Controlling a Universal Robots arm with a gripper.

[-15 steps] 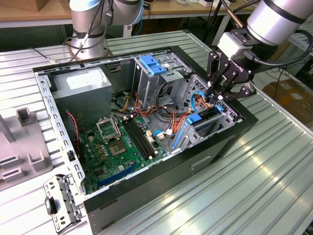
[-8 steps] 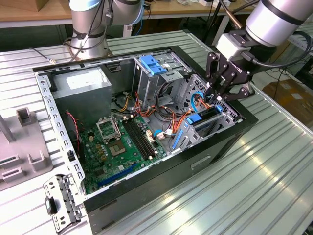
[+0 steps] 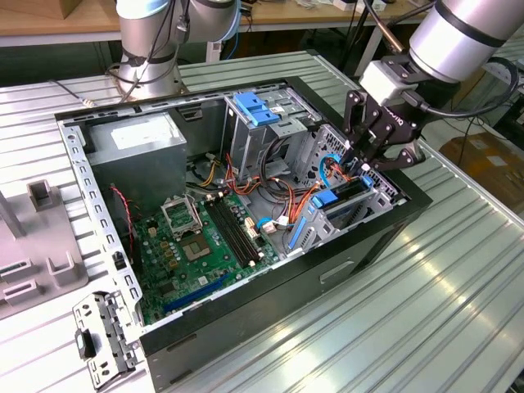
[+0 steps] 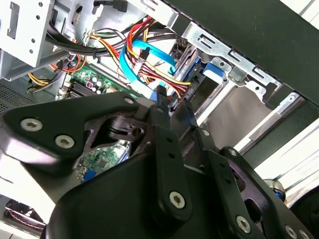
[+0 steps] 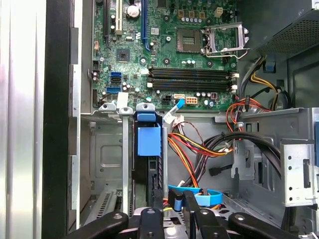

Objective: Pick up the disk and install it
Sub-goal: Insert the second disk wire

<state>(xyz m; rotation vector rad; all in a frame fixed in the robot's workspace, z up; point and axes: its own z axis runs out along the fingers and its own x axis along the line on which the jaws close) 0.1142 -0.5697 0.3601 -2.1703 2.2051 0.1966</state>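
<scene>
Black linkage-fingered gripper (image 3: 366, 160) poised over the drive cage at the exterior view's right of the open black computer case (image 3: 270, 282), fingers partly open above the blue-carriered dark disk (image 3: 345, 196) seated edge-up in its bay.

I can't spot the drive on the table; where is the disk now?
In the exterior view the disk stands on edge in the drive cage at the case's right end, directly under the gripper.

Cable bundle (image 5: 199, 149) crowds drive cage (image 5: 107, 164) beside disk (image 5: 148, 149); motherboard (image 3: 196, 246) area open above.
</scene>
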